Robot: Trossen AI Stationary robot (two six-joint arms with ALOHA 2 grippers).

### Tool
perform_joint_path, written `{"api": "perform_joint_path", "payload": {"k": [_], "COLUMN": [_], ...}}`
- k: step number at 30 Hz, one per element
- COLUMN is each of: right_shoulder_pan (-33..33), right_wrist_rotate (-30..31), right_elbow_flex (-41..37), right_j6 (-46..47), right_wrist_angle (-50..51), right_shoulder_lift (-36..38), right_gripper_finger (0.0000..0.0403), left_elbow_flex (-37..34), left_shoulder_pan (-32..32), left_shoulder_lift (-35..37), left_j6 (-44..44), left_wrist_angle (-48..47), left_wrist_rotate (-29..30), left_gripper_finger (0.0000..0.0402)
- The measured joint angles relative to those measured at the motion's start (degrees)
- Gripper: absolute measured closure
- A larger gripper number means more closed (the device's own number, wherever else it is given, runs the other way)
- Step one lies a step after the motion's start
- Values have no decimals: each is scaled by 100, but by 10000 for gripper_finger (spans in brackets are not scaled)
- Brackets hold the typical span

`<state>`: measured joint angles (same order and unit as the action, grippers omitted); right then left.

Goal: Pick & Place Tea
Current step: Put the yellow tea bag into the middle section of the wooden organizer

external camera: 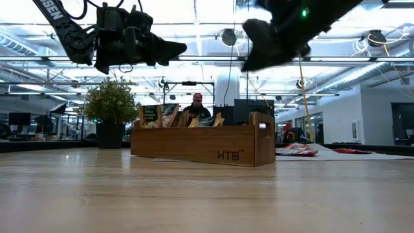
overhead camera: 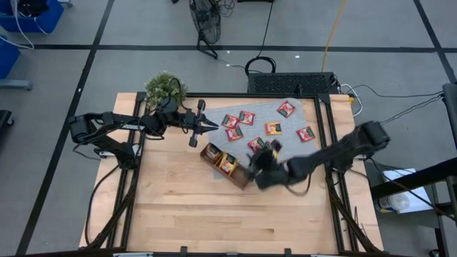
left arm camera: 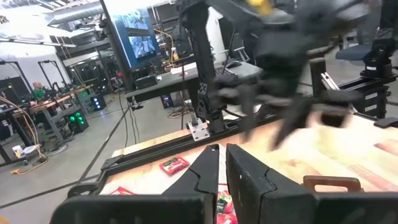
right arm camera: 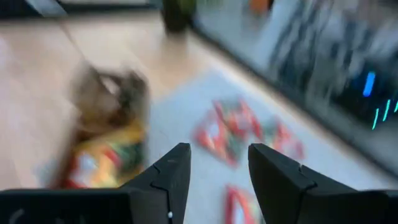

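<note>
Several red and green tea sachets (overhead camera: 273,128) lie flat on a grey mat (overhead camera: 314,114) at the table's far right. A brown wooden tray (overhead camera: 212,152) stands at the mat's near edge, with sachets (external camera: 162,116) upright in its compartments. My right gripper (right arm camera: 217,149) hangs open and blurred above the tray's right end (overhead camera: 258,165), with nothing between its fingers. My left gripper (left arm camera: 222,148) is shut on nothing, level in the air above the mat's left edge (overhead camera: 207,126), pointing toward the table's right.
A potted plant (overhead camera: 164,87) stands at the table's far left corner. Bare wooden tabletop (overhead camera: 214,214) fills the near half. Black frame rails (overhead camera: 330,135) run along the table's sides. In the low view a person (external camera: 197,103) shows in the room behind the tray.
</note>
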<state>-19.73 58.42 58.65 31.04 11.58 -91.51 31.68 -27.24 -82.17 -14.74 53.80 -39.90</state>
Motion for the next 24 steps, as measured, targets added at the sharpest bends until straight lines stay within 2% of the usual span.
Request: {"api": "perform_joint_path", "payload": {"k": [2,5,7,12,14,18,24], "right_shoulder_pan": [454,1227,1786,2960,3289,3729,3959], "right_wrist_rotate": [-654,-1355,-1850,-3591,-4011,-4215,-4225], "right_elbow_flex": [0,-10,-11,-4,-5,-4,-4], "right_j6": [617,820,729,135,141,40,-125], "right_wrist_angle": [1167,2250,2281,1682,1525,1518,1528], "right_shoulder_lift": [334,592,610,394,264,12,-437], "right_gripper_finger": [257,254,247,231,230,235,237], "left_elbow_flex": [0,0,0,0,0,0,0], "left_shoulder_pan": [2,2,0,2,0,0,2], "left_shoulder_lift": [0,0,0,0,0,0,0], "left_j6": [0,0,0,0,0,0,0], "left_wrist_angle": [0,0,0,0,0,0,0], "left_wrist_rotate": [0,0,0,0,-1,0,0], "left_gripper_finger": [366,366,366,366,366,366,366]}}
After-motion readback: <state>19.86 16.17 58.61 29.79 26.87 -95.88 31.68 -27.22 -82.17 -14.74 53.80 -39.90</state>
